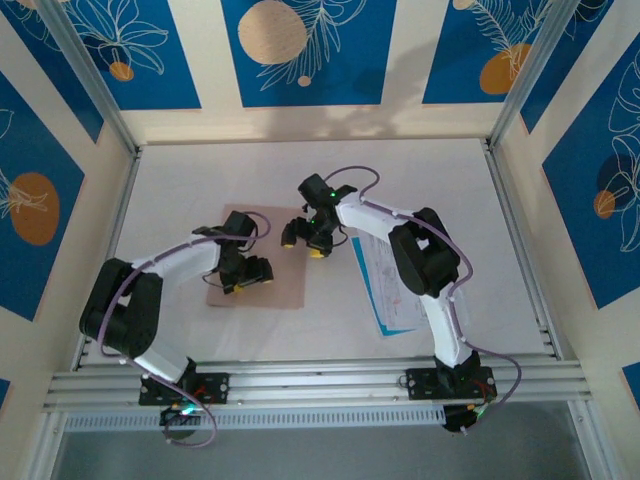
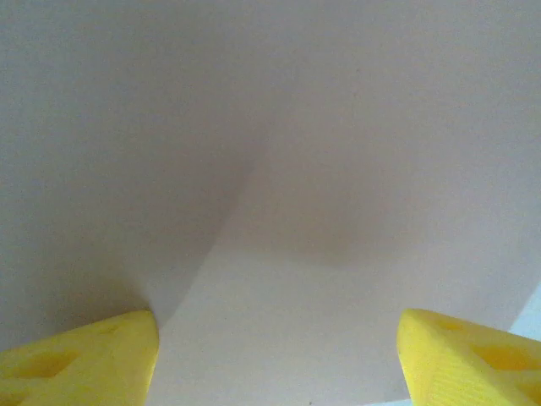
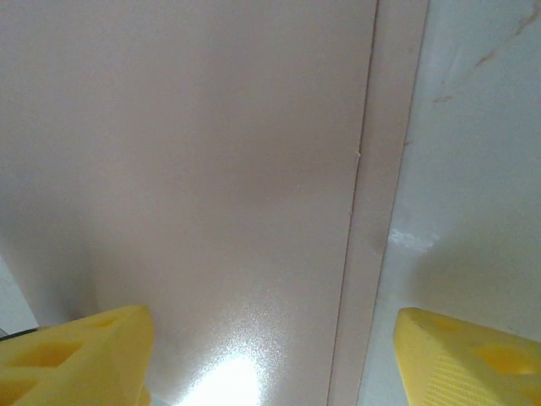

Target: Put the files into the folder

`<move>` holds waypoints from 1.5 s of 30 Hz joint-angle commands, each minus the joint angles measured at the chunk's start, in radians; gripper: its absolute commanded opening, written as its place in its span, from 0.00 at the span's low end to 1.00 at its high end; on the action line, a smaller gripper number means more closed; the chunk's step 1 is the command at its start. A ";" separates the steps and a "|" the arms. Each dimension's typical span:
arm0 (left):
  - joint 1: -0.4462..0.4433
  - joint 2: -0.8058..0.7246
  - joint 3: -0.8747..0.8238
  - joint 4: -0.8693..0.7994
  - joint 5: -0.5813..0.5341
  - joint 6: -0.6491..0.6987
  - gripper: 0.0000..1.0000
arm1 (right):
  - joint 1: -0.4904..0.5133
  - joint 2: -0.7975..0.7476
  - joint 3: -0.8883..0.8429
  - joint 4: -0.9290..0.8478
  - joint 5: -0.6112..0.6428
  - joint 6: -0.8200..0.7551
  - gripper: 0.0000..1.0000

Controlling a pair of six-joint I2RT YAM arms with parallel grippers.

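While the left gripper (image 2: 275,359) and right gripper (image 3: 272,355) hang spread and empty over the thin tan card folder (image 1: 285,290), the white printed paper files (image 1: 378,290) lie off its right edge, nearer the right arm.

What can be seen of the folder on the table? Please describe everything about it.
The folder is a thin, plain, pinkish-tan card rectangle, lying flat and apparently closed on the white table between the two arms. In the right wrist view a narrow strip of its lower leaf shows beyond the upper leaf's edge. The left gripper is above its near half and the right gripper above its right edge, both open; whether they touch it cannot be told.
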 commanded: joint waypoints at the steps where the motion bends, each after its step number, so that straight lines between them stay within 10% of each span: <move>1: -0.009 -0.050 0.034 -0.062 0.027 -0.053 0.75 | 0.010 0.032 0.041 -0.036 0.000 -0.016 0.76; 29: -0.006 -0.248 -0.176 -0.003 0.093 -0.260 0.77 | 0.052 0.081 0.060 -0.055 -0.002 -0.015 0.75; 45: -0.006 -0.400 -0.498 0.469 0.116 -0.740 0.79 | 0.054 0.139 0.086 -0.153 0.038 -0.014 0.74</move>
